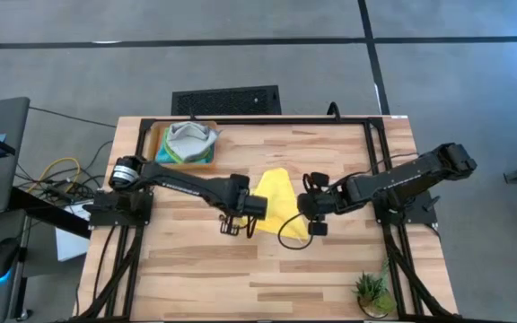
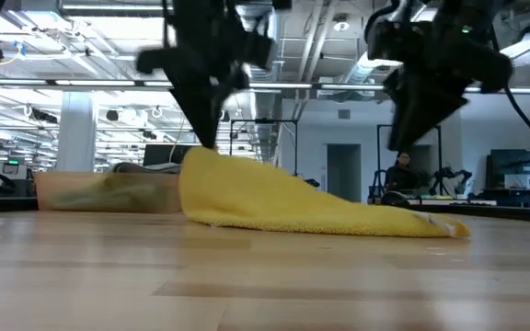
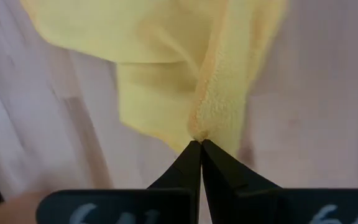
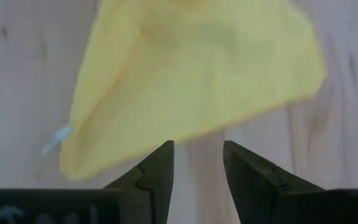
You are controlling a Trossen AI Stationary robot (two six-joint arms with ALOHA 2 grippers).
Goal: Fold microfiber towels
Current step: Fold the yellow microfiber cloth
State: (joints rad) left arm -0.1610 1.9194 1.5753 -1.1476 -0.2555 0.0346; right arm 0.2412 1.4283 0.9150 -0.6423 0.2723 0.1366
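Yellow towel (image 1: 276,199) on table; cloths (image 1: 189,139) fill tray (image 1: 160,148).

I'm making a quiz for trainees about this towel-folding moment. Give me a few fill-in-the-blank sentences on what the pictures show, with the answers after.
1. The left hand is shut on the edge of the ____ towel.
2. The right hand hovers over that towel with its fingers ____.
3. The other towels lie heaped in a bin at the table's ____ corner, seen from above.
4. A small ____ stands by the table's lower right edge.

Missing words: yellow; open; upper left; plant
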